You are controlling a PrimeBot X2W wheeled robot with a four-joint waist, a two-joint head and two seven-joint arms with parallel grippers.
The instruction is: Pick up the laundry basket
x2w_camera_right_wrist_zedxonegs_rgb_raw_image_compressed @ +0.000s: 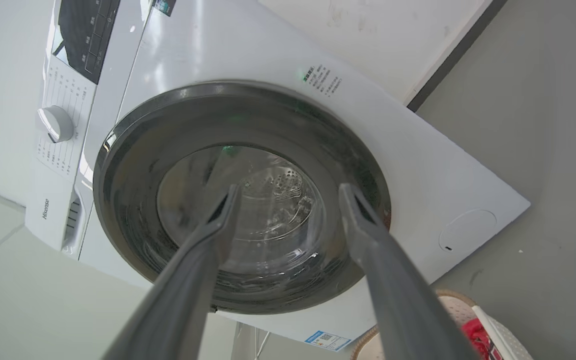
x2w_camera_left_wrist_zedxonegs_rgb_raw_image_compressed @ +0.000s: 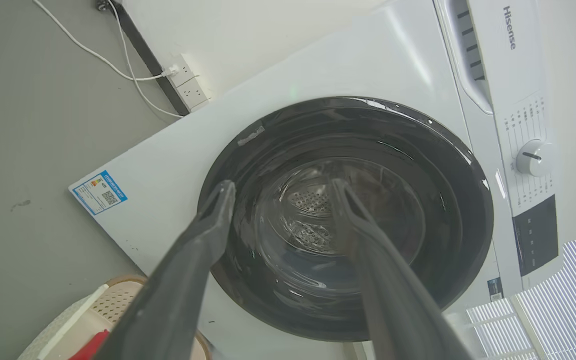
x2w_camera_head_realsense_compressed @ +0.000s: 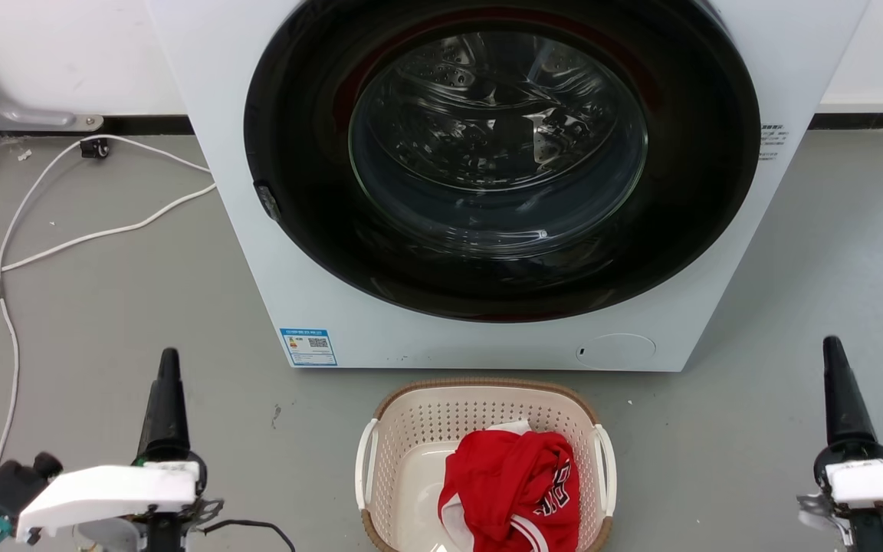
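The laundry basket [x2w_camera_head_realsense_compressed: 426, 420], cream with a brown rim and white side handles, stands on the grey floor just in front of the washer. A crumpled red garment [x2w_camera_head_realsense_compressed: 510, 479] lies inside it. My left gripper [x2w_camera_head_realsense_compressed: 169, 360] hangs well to the basket's left and my right gripper [x2w_camera_head_realsense_compressed: 832, 349] well to its right, both apart from it and pointing toward the washer. In the left wrist view the left gripper [x2w_camera_left_wrist_zedxonegs_rgb_raw_image_compressed: 283, 185] is open and empty, with a basket corner [x2w_camera_left_wrist_zedxonegs_rgb_raw_image_compressed: 113, 300] at the lower left. The right gripper [x2w_camera_right_wrist_zedxonegs_rgb_raw_image_compressed: 290, 189] is likewise open, with the basket's rim [x2w_camera_right_wrist_zedxonegs_rgb_raw_image_compressed: 450, 299] at the lower right.
A white front-loading washer [x2w_camera_head_realsense_compressed: 242, 192] with a shut dark round door [x2w_camera_head_realsense_compressed: 499, 153] rises right behind the basket. A white cable [x2w_camera_head_realsense_compressed: 66, 241] snakes over the floor at the left, running to a wall socket [x2w_camera_left_wrist_zedxonegs_rgb_raw_image_compressed: 188, 82]. Bare floor lies on both sides of the basket.
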